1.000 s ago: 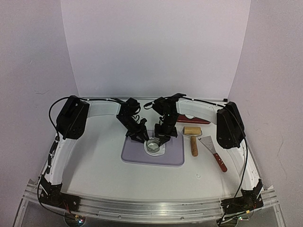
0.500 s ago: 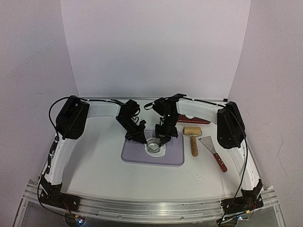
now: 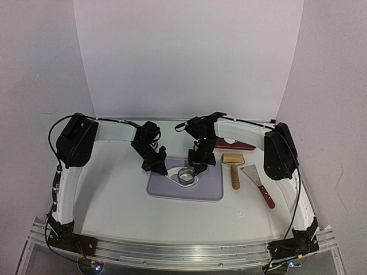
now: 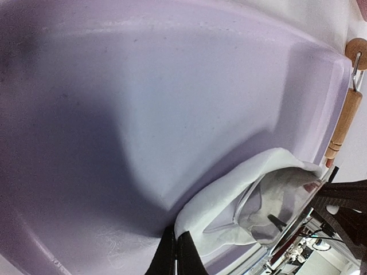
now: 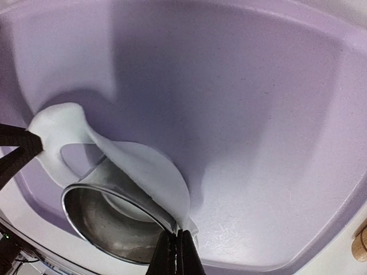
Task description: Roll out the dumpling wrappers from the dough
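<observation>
A thin white dough sheet (image 3: 194, 183) lies on the purple mat (image 3: 172, 193) around the metal ring cutter (image 3: 185, 175). My left gripper (image 3: 158, 167) is shut on the sheet's left edge (image 4: 229, 192) and holds it up off the mat (image 4: 143, 86), so the dough (image 5: 137, 166) drapes up over the cutter's side (image 5: 109, 220). My right gripper (image 3: 196, 167) is shut on the cutter's rim, with the dough's edge at its fingertips (image 5: 178, 247). White dough shows inside the ring. A separate round white dumpling wrapper lies on the dark red object behind the mat.
A wooden roller (image 3: 232, 166) lies right of the mat, its handle also in the left wrist view (image 4: 342, 117). A red-handled scraper (image 3: 261, 186) lies further right. A dark red flat object (image 3: 234, 144) sits behind the roller.
My left gripper has moved left and slightly back, drawing the dough's edge away from the cutter. The right gripper and the cutter have stayed in place.
</observation>
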Robot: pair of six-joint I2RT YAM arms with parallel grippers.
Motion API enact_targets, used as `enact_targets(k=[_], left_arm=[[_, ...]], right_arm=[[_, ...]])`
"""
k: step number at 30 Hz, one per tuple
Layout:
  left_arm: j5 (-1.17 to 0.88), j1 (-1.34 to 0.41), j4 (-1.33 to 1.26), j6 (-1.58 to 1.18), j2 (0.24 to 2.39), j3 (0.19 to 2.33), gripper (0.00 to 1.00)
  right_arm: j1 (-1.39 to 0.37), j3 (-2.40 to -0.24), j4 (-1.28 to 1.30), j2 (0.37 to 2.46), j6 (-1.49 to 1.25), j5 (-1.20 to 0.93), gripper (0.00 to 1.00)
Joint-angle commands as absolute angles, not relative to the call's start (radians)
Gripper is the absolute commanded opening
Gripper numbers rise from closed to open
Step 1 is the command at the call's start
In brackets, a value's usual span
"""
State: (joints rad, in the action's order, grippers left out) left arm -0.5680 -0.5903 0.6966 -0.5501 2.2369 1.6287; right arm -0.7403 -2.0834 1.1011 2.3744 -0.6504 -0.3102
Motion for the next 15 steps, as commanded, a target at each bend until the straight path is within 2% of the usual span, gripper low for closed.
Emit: enact_targets(k=[1,7,15], left_arm=[[-0.551,-0.6,0.686,-0.547,2.188,1.625,0.0],[-0.572,-0.626,0.707,-0.53,2.228,1.688,0.0],[-0.599,-0.64,0.736,-0.514,2.243,1.761,0.0]], right_arm=[[-0.737,-2.193,1.135,2.381,-0.664,-0.331,0.0],[-0.737,-2.262,1.125,2.382,-0.698,-0.342,0.0],[-0.736,-2.193,1.124,2.341,-0.699,-0.317,0.0]])
